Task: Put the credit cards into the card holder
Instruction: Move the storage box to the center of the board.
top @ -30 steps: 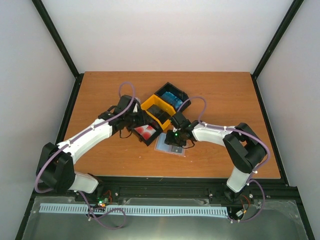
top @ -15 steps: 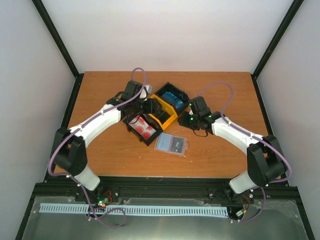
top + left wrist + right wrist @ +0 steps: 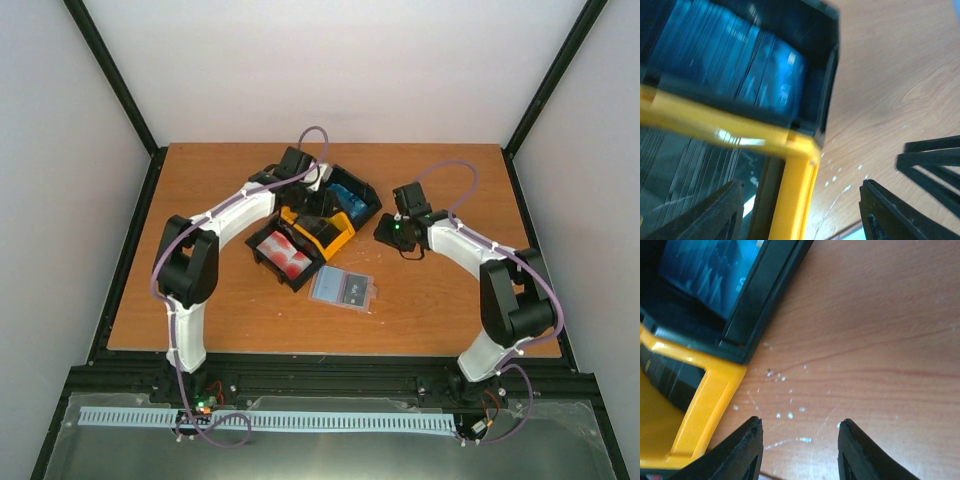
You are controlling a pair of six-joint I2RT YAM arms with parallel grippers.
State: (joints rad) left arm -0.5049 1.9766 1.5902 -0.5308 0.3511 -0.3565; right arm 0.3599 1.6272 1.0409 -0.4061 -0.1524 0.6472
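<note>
The card holder [image 3: 343, 290] lies open on the table in the top view, with a dark card showing in it. Blue credit cards [image 3: 350, 195] fill a black bin and also show in the left wrist view [image 3: 740, 65] and the right wrist view [image 3: 705, 265]. Black cards [image 3: 685, 170] stand in the yellow bin [image 3: 318, 228]. Red-and-white cards [image 3: 285, 255] lie in another black bin. My left gripper [image 3: 800, 215] is open and empty above the yellow bin's corner. My right gripper [image 3: 800, 450] is open and empty over bare table, right of the bins.
The three bins stand in a diagonal row at the table's middle. The yellow bin's rim [image 3: 795, 190] is between my left fingers. The blue-card bin's black wall [image 3: 765, 295] is just ahead of my right gripper. Black frame posts stand at the table's corners.
My right gripper has left the card holder and moved back and to the right. My left gripper has moved from the red-card bin to the far side, over the yellow and blue-card bins.
</note>
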